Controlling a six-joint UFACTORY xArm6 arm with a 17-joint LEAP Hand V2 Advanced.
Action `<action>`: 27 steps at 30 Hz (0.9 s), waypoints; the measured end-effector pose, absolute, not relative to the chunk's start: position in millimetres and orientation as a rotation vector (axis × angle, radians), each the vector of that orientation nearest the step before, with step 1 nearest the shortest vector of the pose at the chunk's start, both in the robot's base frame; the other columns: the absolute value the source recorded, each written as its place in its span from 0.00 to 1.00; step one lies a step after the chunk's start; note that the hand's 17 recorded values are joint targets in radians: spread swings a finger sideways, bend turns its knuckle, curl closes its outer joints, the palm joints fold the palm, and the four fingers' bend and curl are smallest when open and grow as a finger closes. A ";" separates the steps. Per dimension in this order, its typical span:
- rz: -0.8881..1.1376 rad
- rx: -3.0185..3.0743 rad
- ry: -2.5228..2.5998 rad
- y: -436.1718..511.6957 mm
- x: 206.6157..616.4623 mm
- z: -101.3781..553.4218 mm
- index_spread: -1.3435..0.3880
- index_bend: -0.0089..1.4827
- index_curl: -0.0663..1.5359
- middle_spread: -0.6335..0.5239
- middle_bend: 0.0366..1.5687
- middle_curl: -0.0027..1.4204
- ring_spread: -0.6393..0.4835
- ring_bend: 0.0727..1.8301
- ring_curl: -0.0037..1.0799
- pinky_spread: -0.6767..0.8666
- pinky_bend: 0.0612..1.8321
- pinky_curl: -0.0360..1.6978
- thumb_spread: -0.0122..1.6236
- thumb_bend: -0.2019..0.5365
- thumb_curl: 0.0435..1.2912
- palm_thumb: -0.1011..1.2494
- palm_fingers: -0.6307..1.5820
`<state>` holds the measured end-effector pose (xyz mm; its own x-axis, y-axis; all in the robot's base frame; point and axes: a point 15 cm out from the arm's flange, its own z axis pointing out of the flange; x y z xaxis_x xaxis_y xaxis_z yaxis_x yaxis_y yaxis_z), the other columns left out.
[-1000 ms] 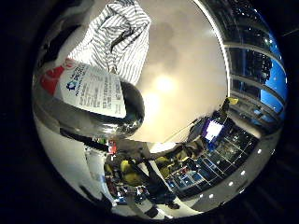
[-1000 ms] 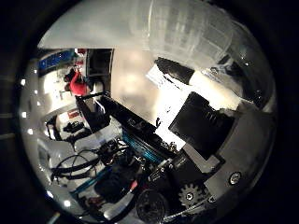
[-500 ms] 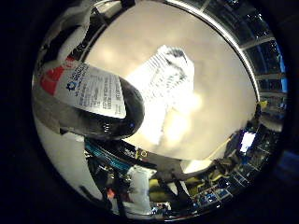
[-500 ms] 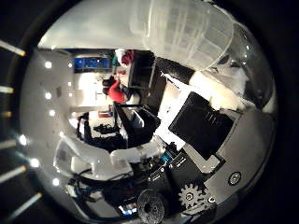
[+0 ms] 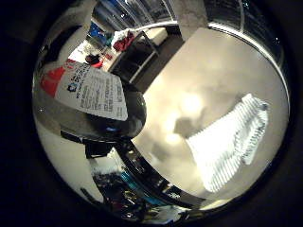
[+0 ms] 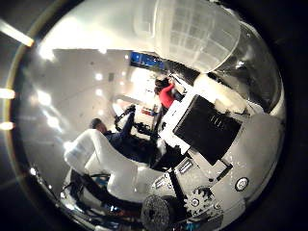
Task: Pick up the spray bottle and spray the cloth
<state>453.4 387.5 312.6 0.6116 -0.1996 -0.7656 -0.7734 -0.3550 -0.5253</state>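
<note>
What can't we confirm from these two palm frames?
- Spray bottle, little finger side view: nozzle and trigger out of view past the edge.
- Hand, thumb side view: fingertips hidden behind the bottle; grip unclear.
- Cloth on the table: too washed out to tell whether it is wet.

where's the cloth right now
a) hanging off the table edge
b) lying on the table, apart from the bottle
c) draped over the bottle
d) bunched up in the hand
b: the striped cloth lies flat on the table, with bare tabletop between it and the bottle, which sits close against the palm.
</note>
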 end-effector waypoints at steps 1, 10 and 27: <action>0.738 -1.869 0.770 387.8 455.3 308.1 0.66 0.80 0.51 0.47 0.88 0.43 0.42 0.79 0.58 0.32 0.54 0.81 0.58 0.25 0.53 0.81 0.82; 0.725 -1.836 0.821 363.9 498.5 238.5 0.66 0.79 0.52 0.47 0.88 0.44 0.42 0.80 0.57 0.32 0.54 0.81 0.57 0.25 0.55 0.80 0.82; 0.695 -1.895 0.859 336.2 566.9 147.8 0.66 0.79 0.53 0.47 0.88 0.44 0.42 0.80 0.57 0.32 0.54 0.81 0.56 0.25 0.57 0.77 0.81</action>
<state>566.9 336.2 147.8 0.5985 -0.2781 -0.7514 -0.7928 -0.3408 -0.5053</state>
